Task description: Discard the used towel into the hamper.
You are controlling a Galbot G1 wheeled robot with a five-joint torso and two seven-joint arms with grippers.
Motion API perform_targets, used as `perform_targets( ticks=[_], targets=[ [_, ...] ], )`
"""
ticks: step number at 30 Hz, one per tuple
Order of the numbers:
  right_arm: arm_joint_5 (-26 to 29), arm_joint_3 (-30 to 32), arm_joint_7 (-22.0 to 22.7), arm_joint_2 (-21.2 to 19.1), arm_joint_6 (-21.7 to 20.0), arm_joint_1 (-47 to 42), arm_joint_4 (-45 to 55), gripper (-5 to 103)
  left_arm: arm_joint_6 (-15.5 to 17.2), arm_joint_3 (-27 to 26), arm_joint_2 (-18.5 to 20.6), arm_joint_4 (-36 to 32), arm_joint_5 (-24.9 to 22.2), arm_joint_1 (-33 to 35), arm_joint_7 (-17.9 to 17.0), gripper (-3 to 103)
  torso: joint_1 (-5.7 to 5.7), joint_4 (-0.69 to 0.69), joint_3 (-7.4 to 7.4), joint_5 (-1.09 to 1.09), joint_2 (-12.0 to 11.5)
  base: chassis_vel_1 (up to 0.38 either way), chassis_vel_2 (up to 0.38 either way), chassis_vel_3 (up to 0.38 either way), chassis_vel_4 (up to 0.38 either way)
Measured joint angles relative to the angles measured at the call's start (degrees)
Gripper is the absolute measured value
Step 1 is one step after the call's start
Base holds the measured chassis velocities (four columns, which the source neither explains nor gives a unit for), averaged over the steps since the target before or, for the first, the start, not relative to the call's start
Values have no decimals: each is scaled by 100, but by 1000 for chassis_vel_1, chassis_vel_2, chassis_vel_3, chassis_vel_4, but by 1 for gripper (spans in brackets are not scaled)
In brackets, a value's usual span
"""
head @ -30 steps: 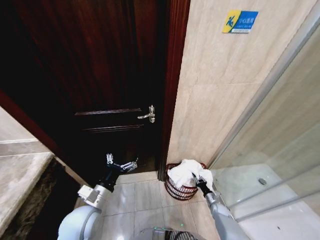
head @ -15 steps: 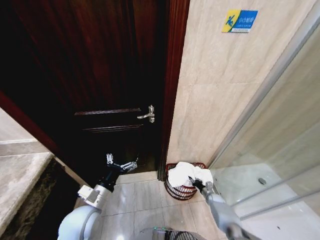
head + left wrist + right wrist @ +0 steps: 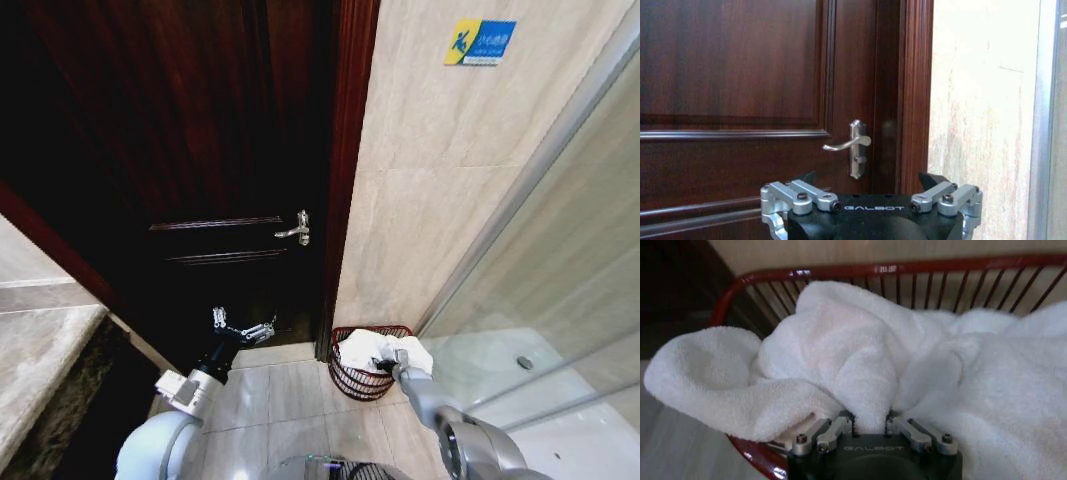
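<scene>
Dark wood makes up the big door (image 3: 200, 150), with a silver handle (image 3: 295, 230) on it. Next to it is a tan tile wall (image 3: 430, 180). The hamper (image 3: 362, 373) sits on the floor by that wall, near the door frame. The white towel (image 3: 860, 365) is piled in the hamper and hangs over its rim. The right gripper (image 3: 870, 422) pinches a fold of the towel. The left gripper (image 3: 243, 327) is held up near the door, fingers spread wide, holding nothing.

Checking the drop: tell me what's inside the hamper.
A white towel fills the hamper and spills over its rim, with the right gripper shut on a fold. The towel covers the hamper's bottom, so anything beneath cannot be seen.
</scene>
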Motion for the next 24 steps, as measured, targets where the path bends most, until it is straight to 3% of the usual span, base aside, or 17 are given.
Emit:
perform_targets(
  ticks=[5, 8, 9, 11, 12, 13, 15, 16, 18, 19, 21, 24],
  targets=[
    [298, -73, -128, -27, -203, -204, 384, 18, 0, 0, 0, 0, 0, 0, 0, 100, 0, -2, 2, 6, -1, 0, 0, 0, 0],
    [1002, -371, -422, -210, -30, -658, 1564, 30, 0, 0, 0, 0, 0, -1, 0, 100, 0, -2, 2, 4, -1, 0, 0, 0, 0],
    [1002, -371, -422, -210, -30, -658, 1564, 30, 0, 0, 0, 0, 0, -1, 0, 100, 0, -2, 2, 4, -1, 0, 0, 0, 0],
    [1255, -464, -847, -405, 499, -1018, 2262, 41, 0, 0, 0, 0, 0, 0, 0, 100, 0, -2, 2, 6, -1, 0, 0, 0, 0],
    [1309, -464, -975, -499, 633, -1245, 2659, 41, 0, -1, 0, 0, 0, 0, -1, 100, 0, -1, 2, 6, -1, 0, 0, 0, 0],
    [1309, -464, -975, -499, 633, -1245, 2659, 41, 0, -1, 0, 0, 0, 0, -1, 100, 0, -1, 2, 6, -1, 0, 0, 0, 0],
    [1528, -461, -1050, -705, 736, -1961, 3797, 52, 0, 0, 0, 0, 0, -1, 0, 100, 0, -2, 1, 0, -1, 0, 0, 0, 0],
    [1528, -461, -1050, -705, 736, -1961, 3797, 52, 0, 0, 0, 0, 0, -1, 0, 100, 0, -2, 1, 0, -1, 0, 0, 0, 0],
    [1630, -345, -830, -833, 836, -2899, 5037, 63, 0, 0, 0, 0, 0, 0, 0, 100, 0, -3, 1, 7, -1, 0, 0, 0, 0],
    [1630, -345, -830, -833, 836, -2899, 5037, 63, 0, 0, 0, 0, 0, 0, 0, 100, 0, -3, 1, 7, -1, 0, 0, 0, 0],
    [1988, -148, -478, -871, 950, -3827, 5953, 74, 0, 0, 0, 0, 0, 0, -1, 100, -1, -3, 0, 0, 0, 0, 0, 0, 0],
    [2377, -22, -146, -818, 1015, -4357, 6323, 85, 0, 0, 0, 0, 0, 0, 0, 100, -1, -4, 0, 3, 0, 0, 0, 0, 0]
  ],
)
